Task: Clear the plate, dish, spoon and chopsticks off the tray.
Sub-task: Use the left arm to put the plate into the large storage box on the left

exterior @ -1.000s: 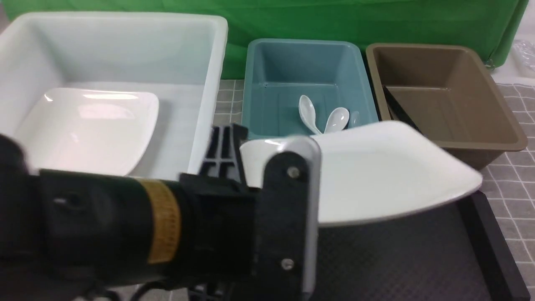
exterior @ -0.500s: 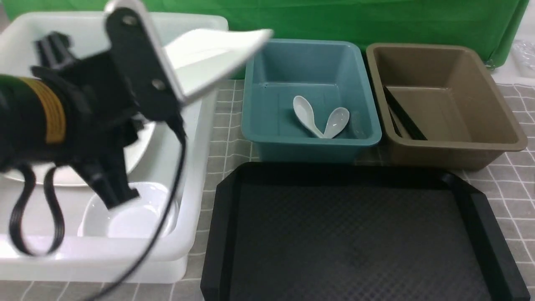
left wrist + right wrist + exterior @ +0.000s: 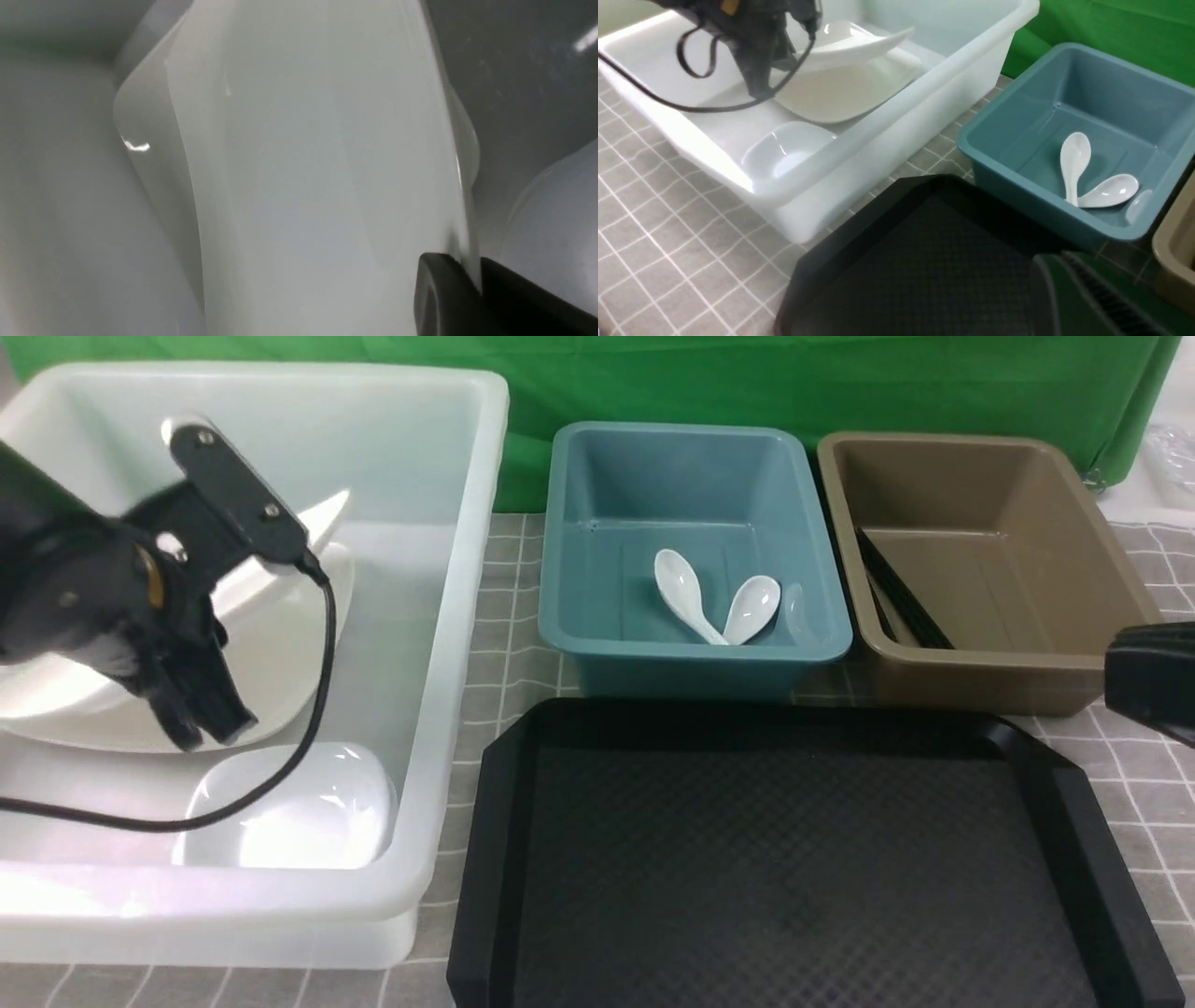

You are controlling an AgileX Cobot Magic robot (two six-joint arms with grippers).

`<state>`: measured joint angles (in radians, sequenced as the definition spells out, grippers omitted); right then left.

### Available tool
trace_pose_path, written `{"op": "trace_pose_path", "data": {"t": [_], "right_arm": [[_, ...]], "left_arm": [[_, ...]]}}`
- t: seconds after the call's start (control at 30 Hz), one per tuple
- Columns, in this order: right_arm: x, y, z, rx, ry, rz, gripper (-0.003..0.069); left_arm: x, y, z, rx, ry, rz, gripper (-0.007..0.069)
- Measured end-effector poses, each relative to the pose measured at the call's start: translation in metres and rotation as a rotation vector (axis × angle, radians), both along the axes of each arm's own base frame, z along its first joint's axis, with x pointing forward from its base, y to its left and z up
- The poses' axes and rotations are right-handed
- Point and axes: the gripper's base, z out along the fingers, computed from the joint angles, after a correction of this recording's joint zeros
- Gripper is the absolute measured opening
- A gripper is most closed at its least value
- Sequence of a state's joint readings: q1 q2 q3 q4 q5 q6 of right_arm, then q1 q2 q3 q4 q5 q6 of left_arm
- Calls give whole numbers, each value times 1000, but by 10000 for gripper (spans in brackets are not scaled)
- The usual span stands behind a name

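The plate (image 3: 313, 518) is held tilted, pinched at its rim by the left gripper (image 3: 472, 280), for stacking on the second plate (image 3: 280, 663) directly beneath.

Over the white tub (image 3: 896, 126) the left gripper (image 3: 759, 70) holds a plate (image 3: 859, 44) tilted above a second plate (image 3: 840, 95) lying flat inside. A small dish (image 3: 784, 149) sits in the tub's near corner. Beside it, the teal tub (image 3: 1017, 154) holds two white spoons (image 3: 1073, 163) touching at their handles. The black tray (image 3: 915, 261) lies bare on the checked bench (image 3: 658, 224).
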<state>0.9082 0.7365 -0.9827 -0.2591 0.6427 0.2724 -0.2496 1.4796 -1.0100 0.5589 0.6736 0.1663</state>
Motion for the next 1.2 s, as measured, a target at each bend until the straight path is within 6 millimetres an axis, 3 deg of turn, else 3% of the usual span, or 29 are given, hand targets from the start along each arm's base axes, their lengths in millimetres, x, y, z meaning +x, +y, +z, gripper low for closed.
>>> {"op": "trace_pose_path", "data": {"t": [0.23, 0.63, 0.77, 0.93, 1.2], "right_arm": [[0, -1, -3, -25, 21, -7, 27], [-1, -3, -6, -47, 53, -13, 28], [-3, -2, -7, -35, 76, -3, 28], [-7, 2, -8, -31, 99, 47, 29], [-10, 2, -11, -56, 133, 81, 31]], "left_arm": [[16, -1, -30, 37, 58, 30, 22], [32, -5, -56, 33, 65, 57, 43], [35, -6, -66, 26, 82, 55, 97], [39, -8, -76, 18, 94, 49, 225], [41, -11, -76, -10, 72, 34, 359]]}}
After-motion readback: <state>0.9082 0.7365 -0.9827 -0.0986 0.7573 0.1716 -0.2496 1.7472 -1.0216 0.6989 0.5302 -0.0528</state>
